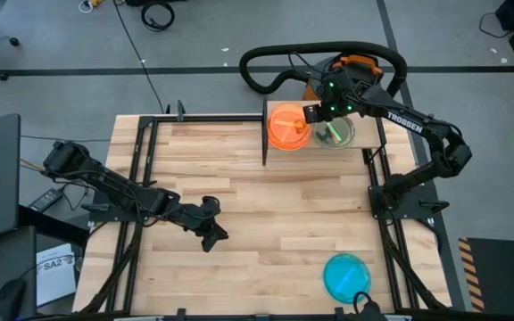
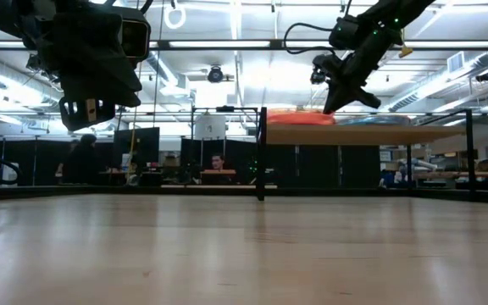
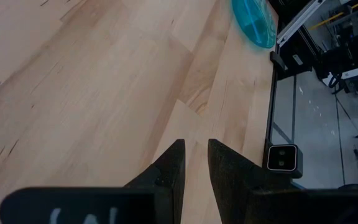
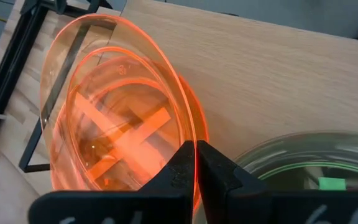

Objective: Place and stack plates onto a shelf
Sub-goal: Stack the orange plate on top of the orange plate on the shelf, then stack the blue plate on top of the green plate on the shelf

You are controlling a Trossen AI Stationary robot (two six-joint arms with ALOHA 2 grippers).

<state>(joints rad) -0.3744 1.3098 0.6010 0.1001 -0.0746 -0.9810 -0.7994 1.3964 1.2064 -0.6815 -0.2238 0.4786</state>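
Orange plate (image 4: 114,134) pinched by the right gripper (image 4: 195,163) over the shelf (image 1: 324,134).
Right gripper's two fingers are clamped on the rim of that orange plate, which tilts above an orange stack (image 1: 286,127) on the shelf's left half, at the bench's far edge. Just beside it, on the shelf's right half, sits a greenish stack (image 1: 337,134). In the low view the shelf's board stands raised on thin black legs (image 2: 262,157). A blue plate (image 1: 345,275) lies flat near the bench's (image 1: 266,223) front right corner. Left gripper (image 3: 195,167) hovers over bare wood left of the bench's centre, its fingers slightly apart and holding nothing.
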